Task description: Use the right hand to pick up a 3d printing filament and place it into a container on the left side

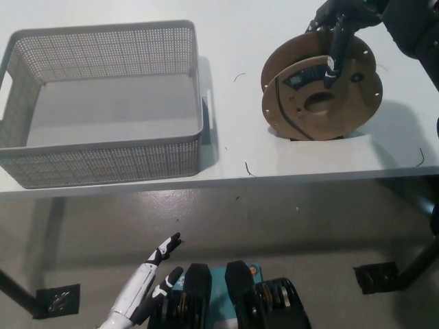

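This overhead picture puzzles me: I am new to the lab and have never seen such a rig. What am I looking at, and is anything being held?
The picture comes from a camera on a humanoid robot's head, looking steeply down at a white table and the floor below it.

The robot has two arms with hands. Its black right hand reaches in from the upper right and lies over the top of the filament spool, with one finger stretched down across the spool's brown face. Whether it already grips the spool cannot be seen; the spool stands on edge on the table.

Its white left hand rests low at the lower left, below the table edge, fingers apart and holding nothing.

On the left of the table stands a grey mesh basket, with nothing inside it.
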